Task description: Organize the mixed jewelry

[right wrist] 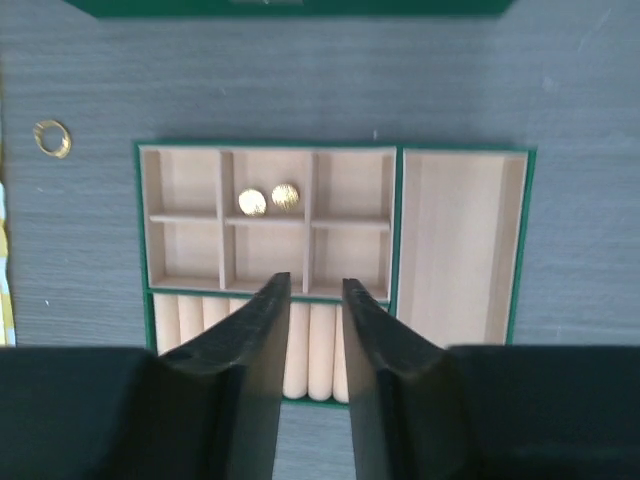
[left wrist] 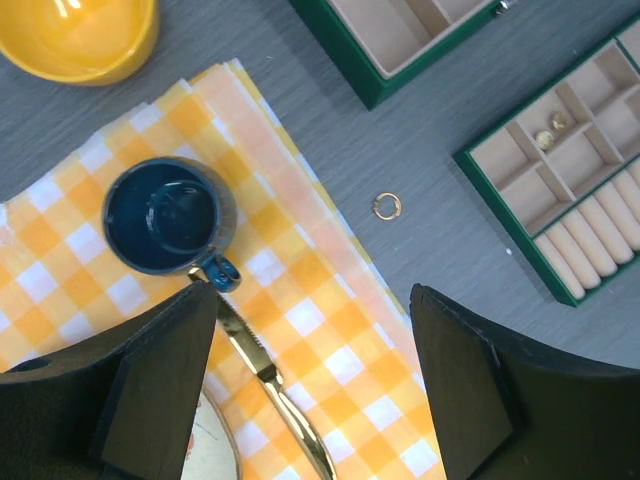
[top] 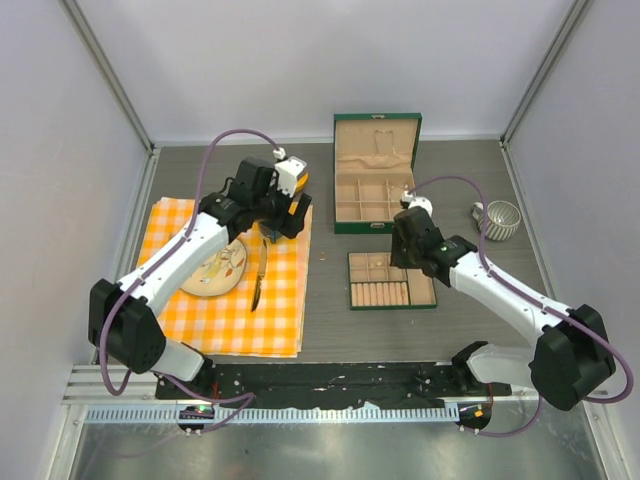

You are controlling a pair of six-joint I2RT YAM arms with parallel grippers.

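Hanging over an orange-and-white checked cloth [top: 225,320] in the top view, the left gripper [top: 270,228] is hovering beside a pale plate [top: 212,272] and a knife [top: 256,288]. The right gripper [top: 408,252] is hovering over the far edge of the green compartment tray [top: 392,296]. An open green box [top: 377,172] with beige lining is standing behind the tray, and a fluted silvery cup [top: 500,220] is sitting to its right. Pale walls are enclosing the grey table [top: 450,330]. The jewelry is showing too small here to make out.

In the left wrist view, the left gripper's dark fingers [left wrist: 150,400] are standing wide apart with nothing between them. A small gold ring [left wrist: 386,206] is lying flat on the bare wood-grained tabletop. It is ahead of the gap, just off the cloth's edge, between cloth and tray. A glossy dark blue cup [left wrist: 160,215] is resting on the cloth with its handle near the knife. A yellow bowl [left wrist: 80,35] is sitting off the cloth's far corner.

In the right wrist view, the right gripper's fingers [right wrist: 250,360] are standing nearly together, leaving a narrow gap and gripping nothing, above the tray's padded rolls [right wrist: 195,318]. Two round gold pieces [right wrist: 252,202] are lying side by side in the middle far compartment, just ahead of the fingertips. The ring is lying outside the tray to the left, well apart from them.
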